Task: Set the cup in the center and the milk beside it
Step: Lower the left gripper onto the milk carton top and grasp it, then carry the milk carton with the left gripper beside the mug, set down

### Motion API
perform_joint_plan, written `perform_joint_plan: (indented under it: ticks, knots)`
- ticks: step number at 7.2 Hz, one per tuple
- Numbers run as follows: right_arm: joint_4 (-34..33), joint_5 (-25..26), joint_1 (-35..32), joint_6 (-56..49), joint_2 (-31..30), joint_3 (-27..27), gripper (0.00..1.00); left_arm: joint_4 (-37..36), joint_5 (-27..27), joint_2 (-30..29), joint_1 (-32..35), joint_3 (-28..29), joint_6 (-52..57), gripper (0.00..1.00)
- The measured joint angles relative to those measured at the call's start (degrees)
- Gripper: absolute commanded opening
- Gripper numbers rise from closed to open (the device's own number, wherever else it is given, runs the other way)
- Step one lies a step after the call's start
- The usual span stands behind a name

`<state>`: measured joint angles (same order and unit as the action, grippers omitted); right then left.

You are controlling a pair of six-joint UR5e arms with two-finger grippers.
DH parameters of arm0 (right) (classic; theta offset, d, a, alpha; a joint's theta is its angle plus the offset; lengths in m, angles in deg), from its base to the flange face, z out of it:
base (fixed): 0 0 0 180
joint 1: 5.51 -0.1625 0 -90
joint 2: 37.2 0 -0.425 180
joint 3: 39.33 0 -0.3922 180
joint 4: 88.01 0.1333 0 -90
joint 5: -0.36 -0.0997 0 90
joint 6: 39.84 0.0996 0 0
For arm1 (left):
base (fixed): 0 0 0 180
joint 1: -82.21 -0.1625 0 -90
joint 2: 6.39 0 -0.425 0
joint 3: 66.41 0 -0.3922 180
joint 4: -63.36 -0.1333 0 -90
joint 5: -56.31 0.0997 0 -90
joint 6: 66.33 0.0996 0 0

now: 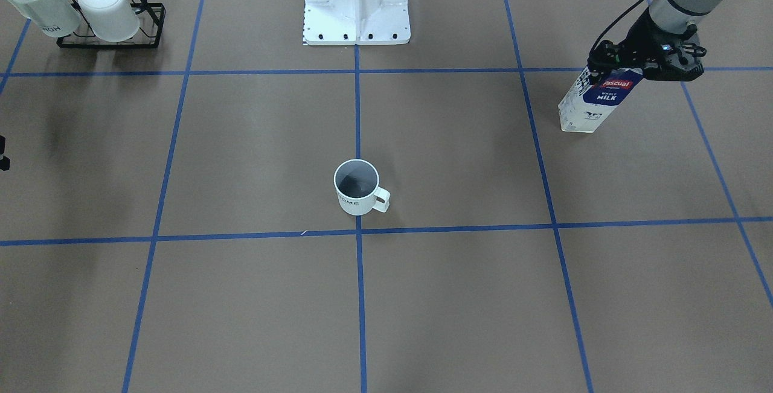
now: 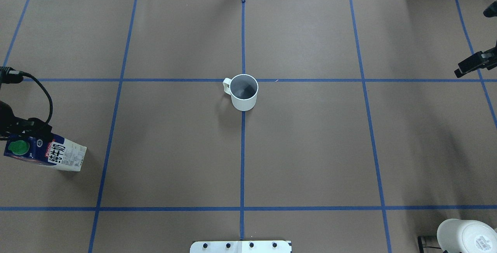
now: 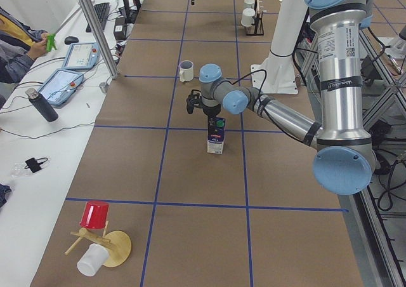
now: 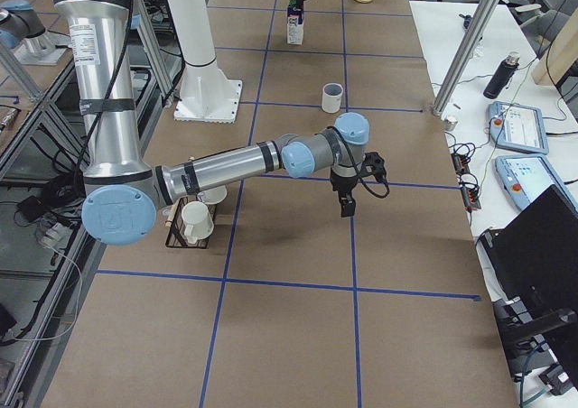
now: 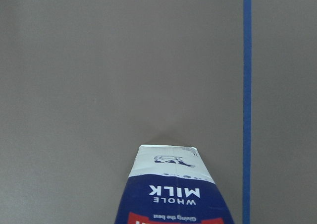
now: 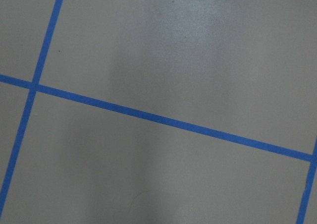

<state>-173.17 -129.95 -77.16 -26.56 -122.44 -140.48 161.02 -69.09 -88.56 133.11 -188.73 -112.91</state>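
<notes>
The cup [image 1: 356, 188] stands upright on the brown paper at the middle tape crossing, with nothing gripping it; it also shows in the overhead view [image 2: 244, 91]. The milk [image 1: 598, 100] stands far out on my left side, base on the table [image 3: 216, 136]. My left gripper [image 1: 610, 67] is starting to close around the carton's top, beside the green cap [image 2: 18, 148]. The left wrist view looks down the carton [image 5: 173, 189]. My right gripper [image 2: 470, 66] hangs over bare paper far to my right, holding nothing; its jaws are not clear.
A black rack [image 1: 109, 40] with two other white mugs stands at my near right corner. The white robot base [image 1: 356, 0] sits at the table's edge. A red cup [image 3: 95, 215] on a wooden stand lies at the far left end.
</notes>
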Motion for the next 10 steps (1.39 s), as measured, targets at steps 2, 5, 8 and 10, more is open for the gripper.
perform_joint_plan:
  ticks: [2, 5, 8, 10]
  knots:
    - [0.00, 0.03, 0.01, 0.00, -0.02, 0.03, 1.00, 0.19, 0.27, 0.08, 0.06, 0.12, 0.05, 0.44]
    - [0.06, -0.54, -1.81, -0.96, -0.36, -0.29, 1.00, -0.84, 0.43, -3.05, 1.28, -1.11, -0.62, 0.44]
    - [-0.04, -1.99, -7.11, -8.00, -3.37, 0.19, 1.00, -16.33, 1.74, -24.19, 3.17, 4.51, -1.96, 0.45]
    - [0.09, -1.98, -8.63, -9.24, -4.52, 0.22, 1.00, -23.91, 3.09, -41.29, 3.02, 15.54, -4.18, 0.45]
